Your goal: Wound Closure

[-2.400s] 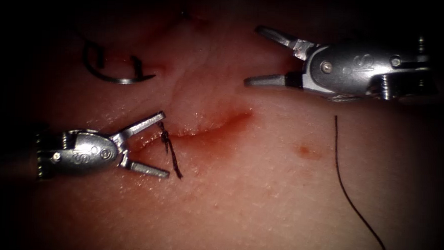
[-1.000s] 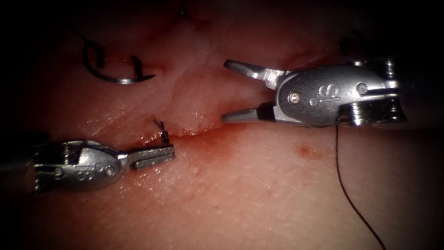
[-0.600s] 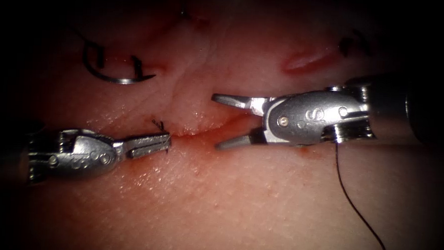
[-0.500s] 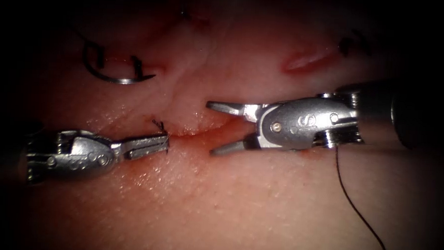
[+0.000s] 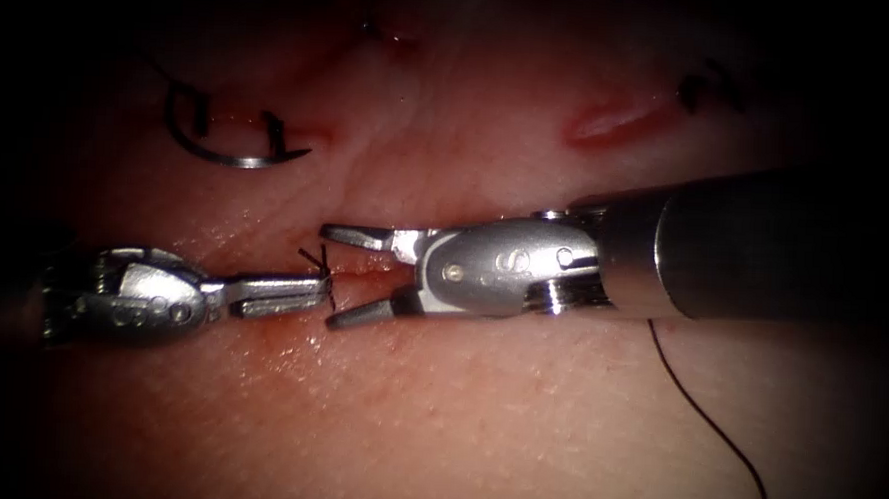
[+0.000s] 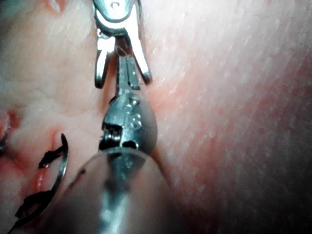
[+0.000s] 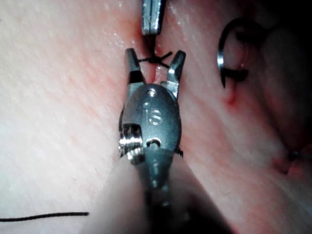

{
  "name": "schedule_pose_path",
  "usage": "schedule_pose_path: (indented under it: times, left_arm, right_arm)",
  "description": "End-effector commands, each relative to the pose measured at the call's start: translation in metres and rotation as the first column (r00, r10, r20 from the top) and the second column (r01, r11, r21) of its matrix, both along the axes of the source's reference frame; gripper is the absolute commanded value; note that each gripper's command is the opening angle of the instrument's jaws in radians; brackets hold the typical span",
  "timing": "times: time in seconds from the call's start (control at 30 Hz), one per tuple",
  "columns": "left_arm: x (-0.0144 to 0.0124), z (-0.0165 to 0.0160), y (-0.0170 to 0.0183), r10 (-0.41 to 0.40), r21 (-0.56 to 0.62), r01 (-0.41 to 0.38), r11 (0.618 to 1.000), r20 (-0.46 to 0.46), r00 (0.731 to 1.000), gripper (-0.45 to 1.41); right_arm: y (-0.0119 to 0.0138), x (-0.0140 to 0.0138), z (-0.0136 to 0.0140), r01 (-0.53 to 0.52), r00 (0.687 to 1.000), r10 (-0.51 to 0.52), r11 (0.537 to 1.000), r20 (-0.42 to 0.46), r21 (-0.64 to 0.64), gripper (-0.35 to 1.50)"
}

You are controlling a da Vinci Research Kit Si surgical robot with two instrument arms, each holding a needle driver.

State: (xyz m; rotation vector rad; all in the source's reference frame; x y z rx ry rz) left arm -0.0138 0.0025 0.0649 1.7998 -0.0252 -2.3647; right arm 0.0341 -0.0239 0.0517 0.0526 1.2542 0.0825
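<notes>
While the left tool (image 5: 312, 294) pinches the short thread ends (image 5: 316, 264) of a knot at the cut (image 5: 364, 268), its jaws pressed together, the right tool (image 5: 348, 277) holds nothing, its jaws spread on either side of that knot. The right wrist view shows the knot (image 7: 155, 59) between the spread jaws. The needle (image 5: 231, 142) lies free on the tissue (image 5: 477, 421), far and left of the cut. A loose thread (image 5: 707, 421) trails at near right.
</notes>
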Motion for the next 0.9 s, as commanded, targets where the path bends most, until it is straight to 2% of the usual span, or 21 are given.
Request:
schedule_pose_path:
  times: [0.03,0.4,0.6,0.9]
  left_arm:
    - [-0.0005,0.0006,0.0002,0.007,-0.003,-0.007,1.000,0.008,1.000,-0.45]
    - [-0.0004,0.0011,-0.0002,0.086,-0.063,-0.080,0.995,0.082,0.993,-0.45]
    - [-0.0002,0.0011,-0.0003,0.084,-0.081,-0.078,0.994,0.069,0.994,-0.45]
    - [-0.0002,0.0011,-0.0003,0.070,-0.085,-0.065,0.994,0.052,0.996,-0.45]
  right_arm:
    - [0.0002,0.0015,0.0002,0.000,1.000,0.000,1.000,-0.005,-0.003,1.11]
    - [-0.0004,0.0038,0.0002,-0.001,0.999,0.001,1.000,-0.034,-0.013,1.11]
    - [-0.0007,0.0051,0.0001,-0.011,0.998,0.009,1.000,-0.069,-0.025,1.11]
    - [-0.0004,0.0056,-0.0004,-0.038,0.993,0.031,0.997,-0.111,-0.061,1.13]
